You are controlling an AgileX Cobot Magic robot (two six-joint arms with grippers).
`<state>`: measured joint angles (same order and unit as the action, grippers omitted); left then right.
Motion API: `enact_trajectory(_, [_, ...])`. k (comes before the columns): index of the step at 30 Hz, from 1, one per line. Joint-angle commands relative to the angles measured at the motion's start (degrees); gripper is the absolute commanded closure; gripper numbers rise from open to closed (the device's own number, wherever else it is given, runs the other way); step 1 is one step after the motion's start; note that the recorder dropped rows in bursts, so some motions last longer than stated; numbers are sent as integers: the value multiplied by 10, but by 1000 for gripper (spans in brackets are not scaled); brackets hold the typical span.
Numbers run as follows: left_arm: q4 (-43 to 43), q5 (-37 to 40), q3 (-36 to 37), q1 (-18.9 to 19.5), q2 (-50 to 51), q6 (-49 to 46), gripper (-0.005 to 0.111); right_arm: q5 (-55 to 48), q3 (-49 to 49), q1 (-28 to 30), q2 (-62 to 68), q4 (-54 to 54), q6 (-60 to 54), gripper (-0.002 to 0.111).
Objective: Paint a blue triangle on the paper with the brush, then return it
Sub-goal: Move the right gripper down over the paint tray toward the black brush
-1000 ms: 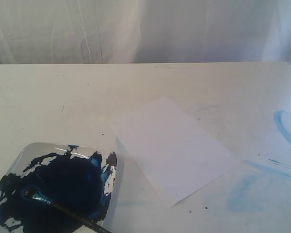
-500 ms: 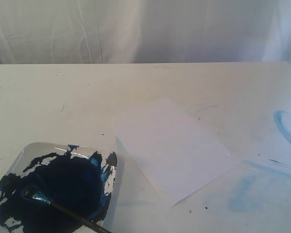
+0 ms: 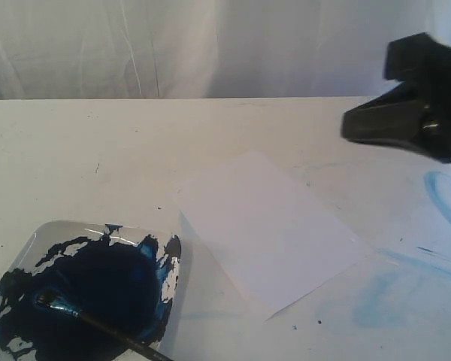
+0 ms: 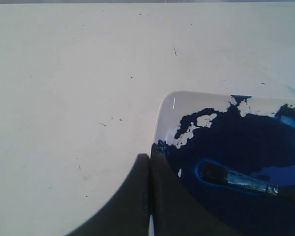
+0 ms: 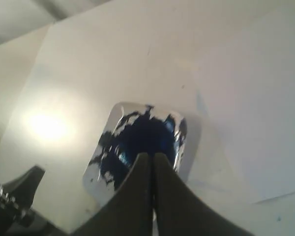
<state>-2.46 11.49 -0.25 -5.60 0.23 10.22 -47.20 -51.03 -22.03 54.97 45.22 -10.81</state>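
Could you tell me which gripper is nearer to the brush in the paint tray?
Left. The left gripper sits at the paint tray edge, close to the brush; the right gripper hangs away beyond the paper.

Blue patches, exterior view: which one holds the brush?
The dark pool in the tray at lower left; the brush lies in it. The pale smears are bare.

Bare tabletop (image 3: 98, 143) rings the paper (image 3: 267, 226), with only the paint tray (image 3: 60, 226) holding the brush (image 3: 105, 329) beside it.
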Motion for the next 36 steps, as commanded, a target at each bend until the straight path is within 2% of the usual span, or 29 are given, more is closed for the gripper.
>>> enact_trajectory(1, [3, 2, 3, -5, -2, 1, 107, 12, -7, -139, 68, -39, 42, 108])
enact_trajectory(5, [3, 2, 3, -5, -2, 1, 107, -9, -47, -281, 158, -166, 154, 108])
enact_trajectory(8, [3, 2, 3, -5, -2, 1, 107, -32, -94, -345, 215, -221, 198, 108])
enact_trajectory(11, [3, 2, 3, -5, -2, 1, 107, -41, -137, -381, 258, -228, 199, 108])
enact_trajectory(22, [3, 2, 3, -5, -2, 1, 107, -51, -158, -436, 394, -224, 228, 108])
enact_trajectory(36, [3, 2, 3, -5, -2, 1, 107, -39, -157, -436, 482, -223, 228, 108])
